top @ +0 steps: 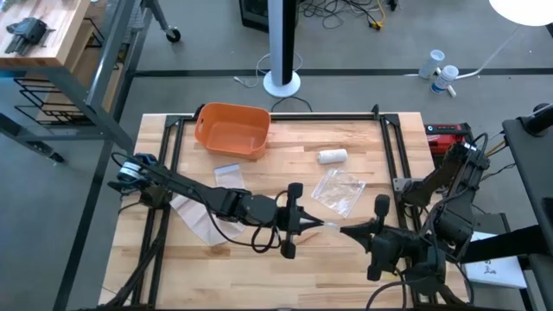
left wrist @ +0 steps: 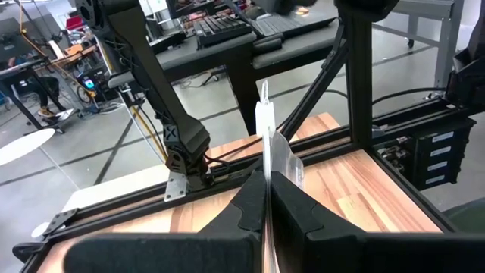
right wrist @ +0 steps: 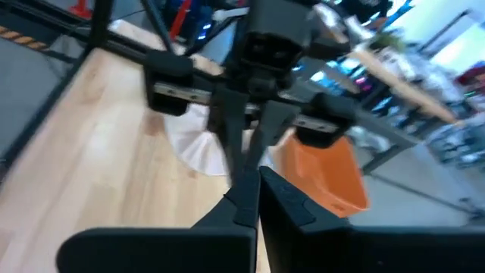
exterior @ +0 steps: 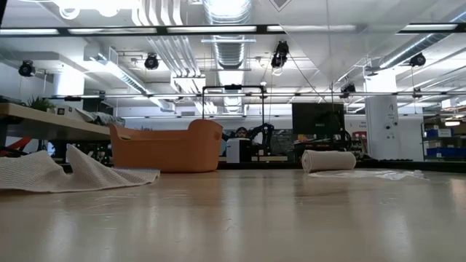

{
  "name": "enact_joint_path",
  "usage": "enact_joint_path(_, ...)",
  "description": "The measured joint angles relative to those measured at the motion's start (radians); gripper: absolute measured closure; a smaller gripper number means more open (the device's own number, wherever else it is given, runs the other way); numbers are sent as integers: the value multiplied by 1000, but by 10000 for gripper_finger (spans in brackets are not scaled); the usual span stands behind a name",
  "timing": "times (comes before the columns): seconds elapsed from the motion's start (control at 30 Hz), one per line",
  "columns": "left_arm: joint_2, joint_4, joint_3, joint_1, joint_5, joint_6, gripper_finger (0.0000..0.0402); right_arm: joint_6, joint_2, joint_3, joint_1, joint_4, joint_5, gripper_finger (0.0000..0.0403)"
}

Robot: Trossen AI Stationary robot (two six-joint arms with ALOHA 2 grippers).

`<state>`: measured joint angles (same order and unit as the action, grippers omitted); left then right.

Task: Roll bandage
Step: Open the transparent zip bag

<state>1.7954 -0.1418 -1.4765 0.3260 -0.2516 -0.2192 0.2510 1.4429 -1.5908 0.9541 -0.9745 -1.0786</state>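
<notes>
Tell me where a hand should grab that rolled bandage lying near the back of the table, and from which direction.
Grip the rolled bandage across its middle, coming straight down from above. It lies on its side as a short cylinder, long axis running left-right, standing apart from the crinkled plastic bag, so fingers could likely close on its curved front and back sides with room on both.

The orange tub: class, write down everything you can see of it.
The orange tub looks like smooth plastic, with rounded corners and a raised end. It stands upright and looks empty from above, at the table's far-left part, against the black frame rail. Nothing touches it, though a pale cloth lies just in front. Neither claw is near.
</notes>
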Motion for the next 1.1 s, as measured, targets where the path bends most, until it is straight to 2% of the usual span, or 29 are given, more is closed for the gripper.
enact_joint_path(0.2, 0, 3, 0, 0, 0, 0, 401, 101, -65, 97, 69, -40, -103, 403)
enact_joint_path(0.43, 0, 3, 0, 0, 0, 0, 401, 193, -179, 343, 111, 47, -98, 403)
enact_joint_path(0.6, 0, 2, 0, 0, 0, 0, 401, 44, -282, 446, 113, 255, 6, 403)
enact_joint_path(0.73, 0, 2, 0, 0, 0, 0, 401, -201, -370, 562, 112, 579, 232, 403)
enact_joint_path(0.8, 0, 2, 0, 0, 0, 0, 401, -322, -403, 634, 112, 741, 304, 403)
enact_joint_path(0.87, 0, 2, 0, 0, 0, 0, 401, -395, -432, 690, 109, 854, 313, 403)
enact_joint_path(0.97, 0, 2, 0, 0, 0, 8, 401, -390, -485, 735, 107, 877, 298, 403)
enact_joint_path(1.1, 0, 2, 0, 0, 0, 14, 401, -306, -546, 765, 108, 875, 148, 403)
